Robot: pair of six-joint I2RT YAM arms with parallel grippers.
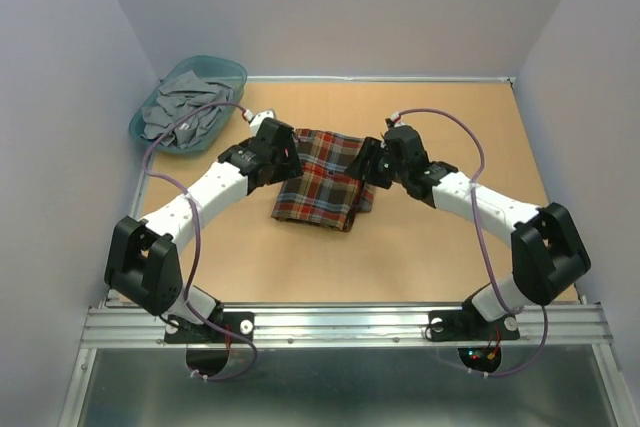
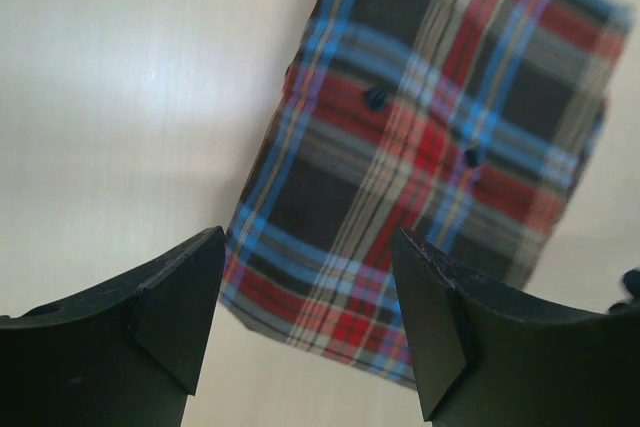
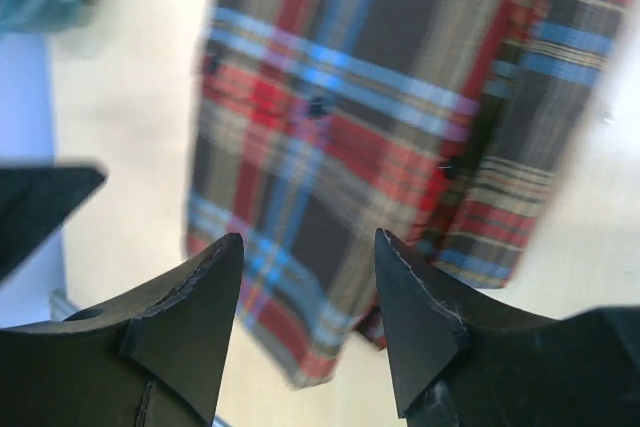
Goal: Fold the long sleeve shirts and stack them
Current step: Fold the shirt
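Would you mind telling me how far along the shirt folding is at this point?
Done: the plaid shirt lies folded into a compact rectangle on the table. In hand: nothing; the left gripper and right gripper both hover open over it. Left: grey garments sit heaped in the teal basket, apparently unfolded, and no stack exists yet.

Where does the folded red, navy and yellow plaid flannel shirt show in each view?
Top external: plaid flannel shirt at centre.
Left wrist: shirt fills the upper right.
Right wrist: shirt spans centre to upper right.
Shared landmark: its dark buttons, in both wrist views.
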